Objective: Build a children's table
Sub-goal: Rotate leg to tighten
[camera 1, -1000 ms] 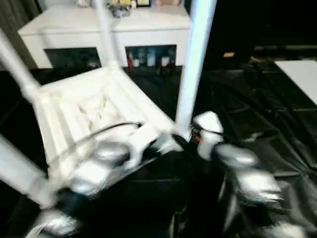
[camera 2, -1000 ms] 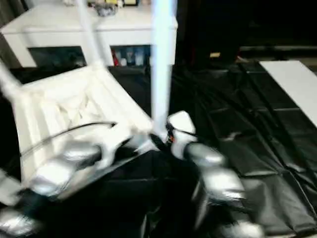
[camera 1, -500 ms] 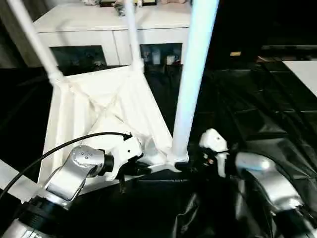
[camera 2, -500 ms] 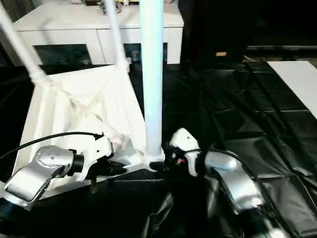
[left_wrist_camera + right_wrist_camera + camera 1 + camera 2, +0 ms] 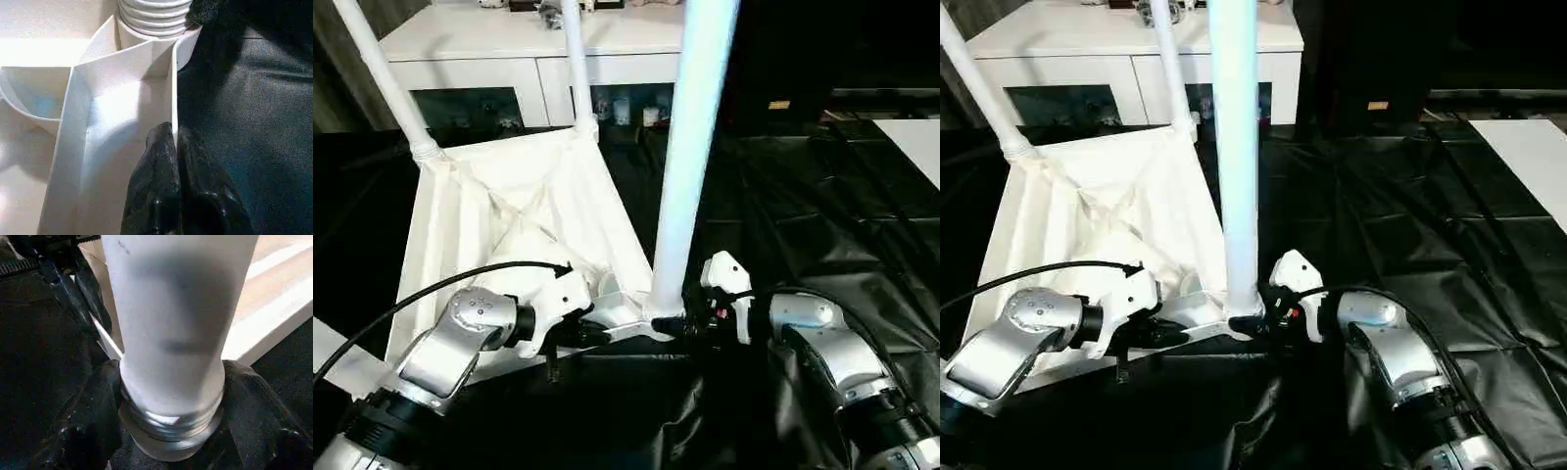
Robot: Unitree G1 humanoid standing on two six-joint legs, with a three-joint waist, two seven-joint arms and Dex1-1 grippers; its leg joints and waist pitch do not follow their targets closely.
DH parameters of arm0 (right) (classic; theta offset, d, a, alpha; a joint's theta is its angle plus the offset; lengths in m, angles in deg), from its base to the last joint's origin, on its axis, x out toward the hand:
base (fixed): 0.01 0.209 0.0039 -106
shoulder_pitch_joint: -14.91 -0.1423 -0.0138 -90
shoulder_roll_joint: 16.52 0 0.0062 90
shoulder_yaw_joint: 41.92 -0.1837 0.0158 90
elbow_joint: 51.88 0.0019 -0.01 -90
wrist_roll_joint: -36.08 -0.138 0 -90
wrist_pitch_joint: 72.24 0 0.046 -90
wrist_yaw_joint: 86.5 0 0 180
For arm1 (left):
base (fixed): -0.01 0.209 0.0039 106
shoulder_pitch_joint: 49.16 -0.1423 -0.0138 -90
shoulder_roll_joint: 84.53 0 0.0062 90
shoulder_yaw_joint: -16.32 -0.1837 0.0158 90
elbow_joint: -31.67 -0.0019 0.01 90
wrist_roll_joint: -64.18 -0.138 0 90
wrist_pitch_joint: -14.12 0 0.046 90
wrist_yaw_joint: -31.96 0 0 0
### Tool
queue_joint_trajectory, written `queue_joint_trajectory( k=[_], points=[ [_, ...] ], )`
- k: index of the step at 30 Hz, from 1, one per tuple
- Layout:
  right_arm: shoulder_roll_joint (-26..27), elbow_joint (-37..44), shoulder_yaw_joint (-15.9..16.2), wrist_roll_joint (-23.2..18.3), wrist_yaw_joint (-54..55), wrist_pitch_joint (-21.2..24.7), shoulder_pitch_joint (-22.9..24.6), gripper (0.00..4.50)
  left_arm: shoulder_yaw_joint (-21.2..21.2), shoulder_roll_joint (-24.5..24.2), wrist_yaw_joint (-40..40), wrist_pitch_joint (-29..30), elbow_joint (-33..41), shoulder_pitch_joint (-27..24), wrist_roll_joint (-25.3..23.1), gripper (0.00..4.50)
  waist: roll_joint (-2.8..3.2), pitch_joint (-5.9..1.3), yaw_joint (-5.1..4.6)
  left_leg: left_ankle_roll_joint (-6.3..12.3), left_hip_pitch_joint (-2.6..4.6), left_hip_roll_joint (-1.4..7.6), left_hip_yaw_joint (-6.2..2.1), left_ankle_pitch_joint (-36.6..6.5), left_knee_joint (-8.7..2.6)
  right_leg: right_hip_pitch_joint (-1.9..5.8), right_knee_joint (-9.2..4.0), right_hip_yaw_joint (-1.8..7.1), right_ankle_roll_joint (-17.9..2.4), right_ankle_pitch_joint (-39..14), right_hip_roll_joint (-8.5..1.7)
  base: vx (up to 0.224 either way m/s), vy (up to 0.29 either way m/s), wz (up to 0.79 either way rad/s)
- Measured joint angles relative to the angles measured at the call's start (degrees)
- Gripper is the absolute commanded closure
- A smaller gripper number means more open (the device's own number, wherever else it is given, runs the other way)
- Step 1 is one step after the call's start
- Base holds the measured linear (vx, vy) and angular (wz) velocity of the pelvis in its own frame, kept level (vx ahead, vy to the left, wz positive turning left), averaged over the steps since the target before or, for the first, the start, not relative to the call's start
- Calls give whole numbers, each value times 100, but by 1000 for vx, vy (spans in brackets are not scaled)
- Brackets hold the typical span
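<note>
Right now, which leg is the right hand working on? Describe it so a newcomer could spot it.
Find the upturned white tabletop on the black sheet. Four legs rise from its corners; take the leg at the near corner, between the two hands. It looks the thickest, and the right hand flanks its base.

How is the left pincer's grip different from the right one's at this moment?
The left pincer is pinched shut on the thin edge wall of the tabletop; the right pincer stands much wider, its fingers on either side of the thick round base of the nearest leg. The left one's grip is on a flat rib, the right one's on a tube. Both work at the same near corner.
</note>
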Motion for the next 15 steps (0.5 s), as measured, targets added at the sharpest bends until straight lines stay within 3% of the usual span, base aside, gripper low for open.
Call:
queue_joint_trajectory(
  k=[4,10,15],
  points=[
    [255,-149,-89,23,313,-36,0,180,100,170,156,181,-56,8,5,450,-3,0,-42,4,1,1,0,3,12,1,16,2,-1,1,0,0,0,0],
    [1116,-559,-668,301,2464,4,-11,181,379,1308,1559,714,-538,277,-154,450,-9,-1,-120,-28,28,1,0,10,22,18,23,4,-34,24,-1,0,0,0],
    [1760,-719,-811,802,4287,11,-43,181,388,2057,2529,706,-1117,582,-284,450,11,-16,-114,-31,46,-1,-1,9,10,65,3,4,-29,22,-1,0,0,0]
  ],
)
